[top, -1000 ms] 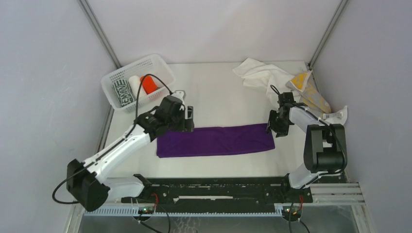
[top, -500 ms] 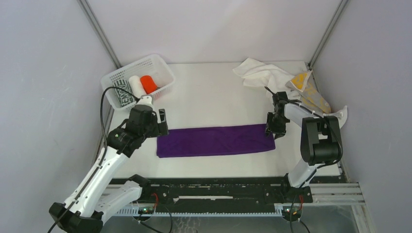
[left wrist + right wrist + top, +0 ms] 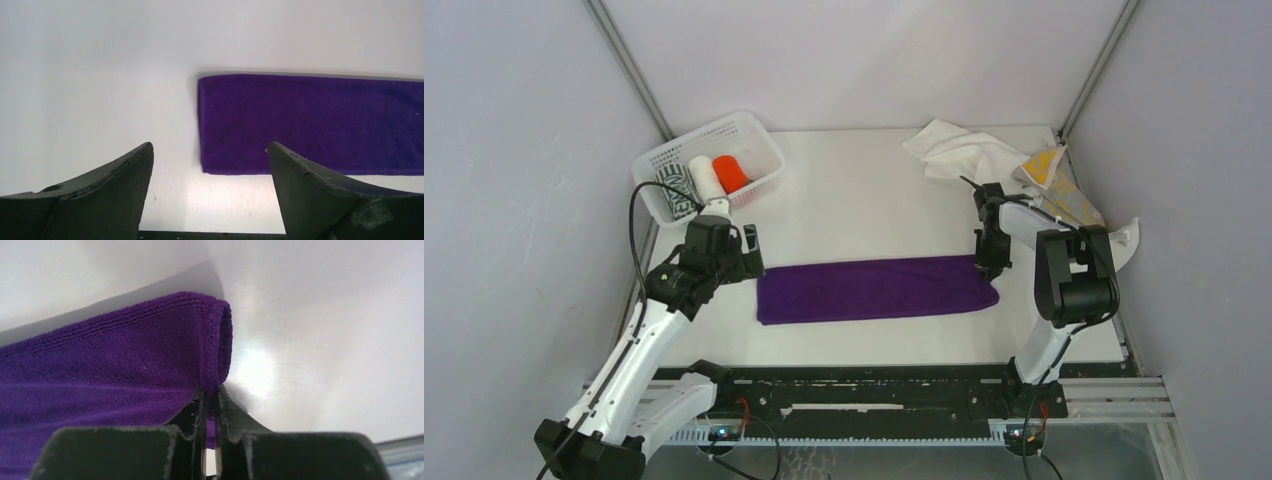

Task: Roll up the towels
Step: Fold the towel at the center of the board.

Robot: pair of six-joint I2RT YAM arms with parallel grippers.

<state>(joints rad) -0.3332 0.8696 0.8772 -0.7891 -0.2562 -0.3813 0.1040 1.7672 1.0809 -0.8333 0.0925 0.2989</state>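
A purple towel (image 3: 876, 288), folded into a long strip, lies across the middle of the table. My right gripper (image 3: 987, 262) is shut on its right end, and the pinched hem (image 3: 218, 345) curls up between the fingers. My left gripper (image 3: 742, 257) hangs open above the table just left of the strip's left end (image 3: 225, 125), holding nothing. A white towel (image 3: 959, 152) and a yellow-and-grey patterned towel (image 3: 1060, 190) lie crumpled at the back right. Rolled towels, orange-red (image 3: 729, 173), white (image 3: 703, 176) and dark green-and-white (image 3: 672, 191), stand in the basket.
The white mesh basket (image 3: 754, 135) sits at the back left corner. A black rail (image 3: 874, 390) runs along the near edge between the arm bases. Walls close in the table on the left, back and right.
My right gripper has shut on the purple towel's right end and dragged the strip slightly right. The left arm has pulled back to the left, off the towel, with its jaws opening wider.
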